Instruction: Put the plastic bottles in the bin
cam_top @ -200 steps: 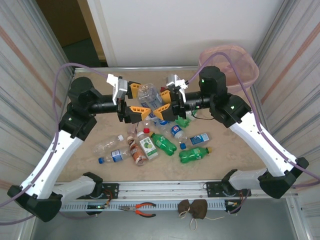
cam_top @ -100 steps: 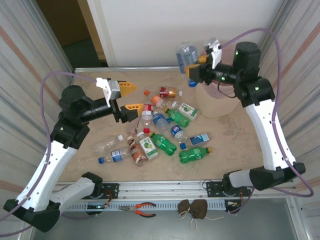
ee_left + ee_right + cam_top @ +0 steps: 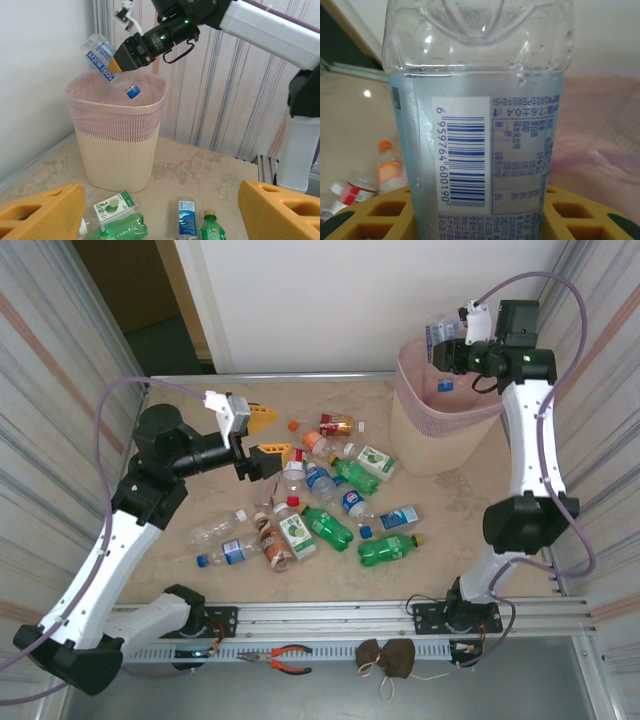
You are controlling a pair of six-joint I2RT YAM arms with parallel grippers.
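1. View from above: the right pincer (image 3: 449, 348) is clamped on a clear bottle (image 3: 436, 338) over the mouth of the bin (image 3: 430, 445), which stands at the far right corner of the table (image 3: 450, 530). The left pincer (image 3: 268, 434) hangs with its jaws apart and empty, high above the table. The other bottles lie on their sides near the middle of the table, many of them touching.

2. Left wrist view: the clear bottle is tilted, with its blue cap (image 3: 133, 91) pointing down into the bin and its base up to the left. The right pincer holds it around the labelled body. Between the two yellow fingers (image 3: 42, 212) of the left pincer lie a green bottle (image 3: 122, 227) and a small blue-labelled bottle (image 3: 186, 220) on the table.

3. Right wrist view: the clear bottle is close to the lens, its barcode label (image 3: 462, 150) facing us and yellow pads (image 3: 375, 220) on both sides of its lower body.
   - The walls are thin and the bottle looks empty, so I judge it light, easy to dent, smooth and a little slippery.
   - The best hold seems to be across the middle of the body, over the label, with a moderate squeeze.
   - The lying bottles are round and may roll if pushed from one side, so the jaws should come down across the width.
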